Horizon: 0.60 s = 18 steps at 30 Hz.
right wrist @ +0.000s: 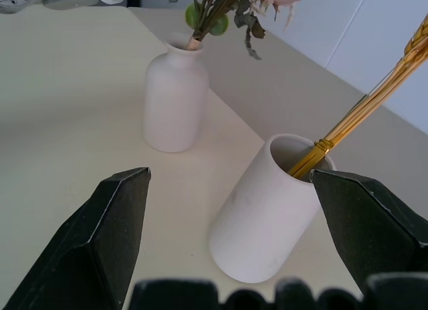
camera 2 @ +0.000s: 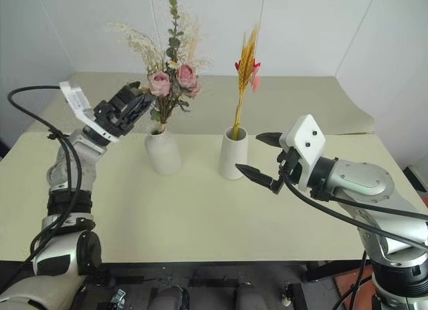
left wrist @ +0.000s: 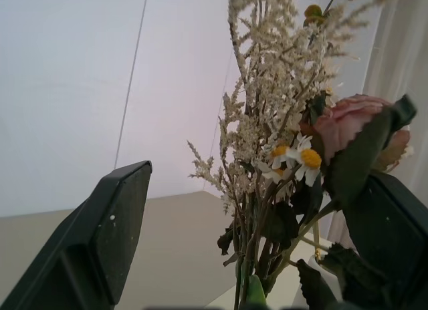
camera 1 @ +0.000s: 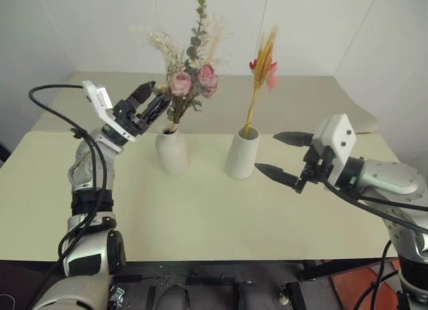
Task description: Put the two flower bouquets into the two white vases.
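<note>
The bushy bouquet of pink roses, leaves and white plumes stands in the bottle-shaped white vase. My left gripper is open just left of its stems, above the vase mouth. In the left wrist view the stems rise between the spread fingers without touching them. The slim yellow sprig leans in the cone-shaped white vase. My right gripper is open and level, just right of that vase, holding nothing. The right wrist view shows the cone vase between its fingers and the bottle vase beyond.
Both vases stand mid-table on the pale beige tabletop. A second beige surface lies behind it, against the white wall. Black cables hang from both arms.
</note>
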Each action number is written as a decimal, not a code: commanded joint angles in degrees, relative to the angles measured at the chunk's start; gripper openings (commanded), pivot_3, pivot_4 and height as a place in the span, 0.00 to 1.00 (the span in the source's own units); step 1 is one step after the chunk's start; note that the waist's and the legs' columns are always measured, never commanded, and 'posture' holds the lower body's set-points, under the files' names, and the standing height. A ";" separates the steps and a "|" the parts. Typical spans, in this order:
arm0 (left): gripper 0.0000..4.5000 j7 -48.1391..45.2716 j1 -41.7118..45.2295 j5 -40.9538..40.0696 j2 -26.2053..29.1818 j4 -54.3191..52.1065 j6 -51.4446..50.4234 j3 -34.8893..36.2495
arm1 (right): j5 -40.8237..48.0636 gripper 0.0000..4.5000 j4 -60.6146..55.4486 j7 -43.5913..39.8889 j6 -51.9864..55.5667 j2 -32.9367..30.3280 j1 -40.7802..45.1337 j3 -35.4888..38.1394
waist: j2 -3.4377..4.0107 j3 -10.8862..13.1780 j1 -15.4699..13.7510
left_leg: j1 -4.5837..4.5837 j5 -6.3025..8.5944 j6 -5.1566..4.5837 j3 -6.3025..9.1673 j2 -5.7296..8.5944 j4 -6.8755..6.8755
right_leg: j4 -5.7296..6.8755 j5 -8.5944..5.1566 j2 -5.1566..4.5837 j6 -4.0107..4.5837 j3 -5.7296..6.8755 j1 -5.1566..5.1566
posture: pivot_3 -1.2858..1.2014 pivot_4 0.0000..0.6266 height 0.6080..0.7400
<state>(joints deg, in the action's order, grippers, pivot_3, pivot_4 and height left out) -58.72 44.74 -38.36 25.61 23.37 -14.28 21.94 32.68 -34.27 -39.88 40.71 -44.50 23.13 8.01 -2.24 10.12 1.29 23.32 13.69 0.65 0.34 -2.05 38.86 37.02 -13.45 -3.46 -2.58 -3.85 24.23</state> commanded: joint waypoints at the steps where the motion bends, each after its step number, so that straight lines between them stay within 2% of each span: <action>1: 1.00 1.85 -4.70 -4.47 2.05 -10.03 -3.15 3.45 | -0.24 1.00 -1.74 0.48 -1.05 -0.70 -0.42 1.37 | 0.00 0.00 -0.07 | 0.00 0.00 0.00 0.00 0.00 0.00 | 0.01 0.00 0.00 0.00 0.00 0.00 | 0.52 0.24 1.00; 6: 1.00 5.15 -12.88 -10.44 4.83 -23.68 -8.33 6.73 | 0.38 1.00 -1.40 -0.75 -1.10 -1.98 -1.10 2.66 | 0.00 0.00 -0.44 | -0.01 0.00 0.00 0.00 -0.03 0.02 | 0.03 0.00 -0.01 0.00 0.00 -0.01 | 0.52 0.24 1.00; 10: 1.00 4.07 -18.63 -9.97 10.15 -31.63 -10.63 5.47 | 1.24 1.00 0.35 -4.49 -1.98 -5.19 -2.79 5.74 | 0.00 0.00 -0.59 | -0.05 0.00 0.00 0.00 -0.02 0.02 | 0.00 0.00 -0.02 0.00 0.01 -0.07 | 0.52 0.24 1.00; 12: 1.00 1.46 -22.17 -7.99 14.73 -35.17 -10.60 4.75 | 1.37 1.00 2.35 -7.70 -2.76 -7.88 -4.07 8.15 | 0.00 0.00 -0.54 | -0.08 0.00 0.00 -0.02 -0.03 0.00 | -0.01 -0.02 -0.01 0.02 0.02 -0.09 | 0.52 0.24 1.00; 18: 1.00 -0.42 -27.15 -5.85 21.74 -38.82 -9.73 5.50 | -1.36 1.00 8.40 -12.89 -5.33 -14.55 -6.56 11.84 | 0.01 -0.01 -0.45 | -0.17 0.00 0.00 -0.10 -0.07 -0.02 | 0.01 -0.04 0.03 0.06 -0.01 -0.10 | 0.52 0.24 1.00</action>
<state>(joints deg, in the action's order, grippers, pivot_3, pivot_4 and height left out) -58.44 17.76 -44.61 45.97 -13.20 -24.96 26.27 32.30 -26.70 -51.62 37.43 -57.56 16.56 16.80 -2.23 10.12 0.85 23.14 13.69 0.65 0.22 -2.12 38.83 37.03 -13.49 -3.43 -2.52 -3.88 24.13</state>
